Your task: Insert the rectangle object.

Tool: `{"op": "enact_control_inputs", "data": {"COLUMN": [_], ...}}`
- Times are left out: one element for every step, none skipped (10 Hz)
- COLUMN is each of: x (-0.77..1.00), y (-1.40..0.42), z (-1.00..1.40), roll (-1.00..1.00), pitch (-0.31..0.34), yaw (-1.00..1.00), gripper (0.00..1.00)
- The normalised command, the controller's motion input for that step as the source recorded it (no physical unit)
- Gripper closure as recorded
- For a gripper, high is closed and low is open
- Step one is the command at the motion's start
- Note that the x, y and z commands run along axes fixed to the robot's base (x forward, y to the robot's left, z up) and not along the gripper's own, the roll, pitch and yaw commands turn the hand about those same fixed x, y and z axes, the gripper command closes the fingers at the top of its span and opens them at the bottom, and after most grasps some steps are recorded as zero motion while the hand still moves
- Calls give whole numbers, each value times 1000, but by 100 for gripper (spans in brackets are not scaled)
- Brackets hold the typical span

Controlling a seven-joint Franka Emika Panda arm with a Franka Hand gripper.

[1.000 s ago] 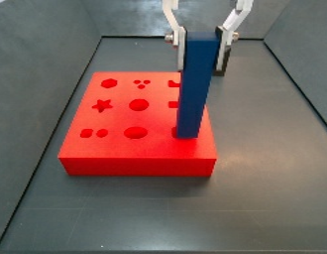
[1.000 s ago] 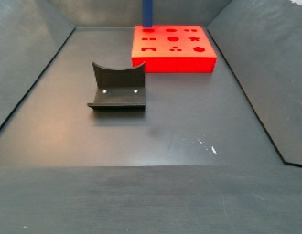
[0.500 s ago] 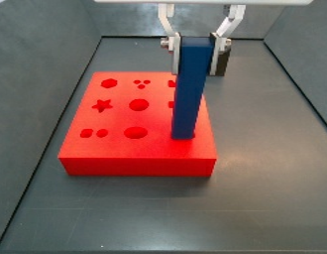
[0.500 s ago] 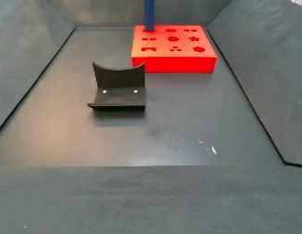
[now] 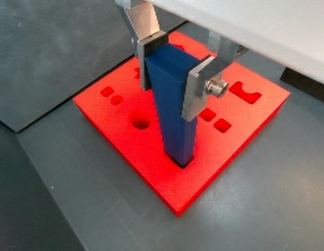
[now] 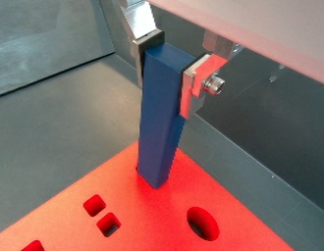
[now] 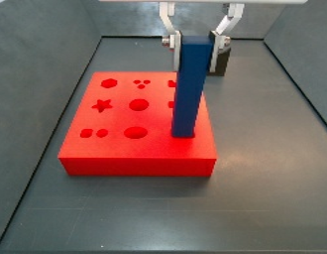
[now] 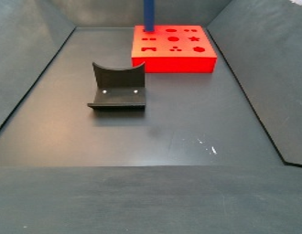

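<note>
The rectangle object, a long blue bar (image 7: pixel 190 89), stands nearly upright, leaning slightly, with its lower end on the flat red block (image 7: pixel 127 149) near the block's right front corner. Whether the end sits in a hole is hidden. My gripper (image 7: pixel 195 42) is shut on the bar's top end. In both wrist views the silver fingers clamp the bar (image 5: pixel 172 108) (image 6: pixel 158 118) from two sides, with the gripper (image 5: pixel 176 67) (image 6: pixel 176 61) above the red block (image 5: pixel 126 127) (image 6: pixel 138 216). In a side view the bar (image 8: pixel 148 11) rises from the block (image 8: pixel 178 50) at the far end.
The red block has star, round and square holes (image 7: pixel 104 104) across its top. The dark fixture (image 8: pixel 117 87) stands on the grey floor left of centre. Grey walls (image 7: pixel 48 89) enclose the floor on the sides and at the back.
The gripper has shifted slightly left and down with the bar, which now leans a little. Its lower end has also shifted slightly left on the red block.
</note>
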Motion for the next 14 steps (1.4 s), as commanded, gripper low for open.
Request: {"op": "enact_control_inputs", "data": {"x": [77,74,43,34,49,37,26,0,11,0,0,-3,-14,0], "y": [-6,-54,-126,-180,-143,-134,0,0,0,0,-106,-97,-114,0], "z": [-297,-340,-346,-311,-291,-320,-443,-580,-580,-706,-751,-711,-511,0], "roll": [-4,-11,-9,-24,-100,-109,-189,-271,-271,-203,-119,-63,-47,0], "pitch": [-57,-50,-36,-33,-66,-71,-94,-116,-103,-96,-111,-116,-123,0], "yaw": [51,17,0,0,0,0,0,0,0,0,54,140,240,14], "gripper": [100,100,100,100,100,100,100,100,100,100,100,100,100,100]}}
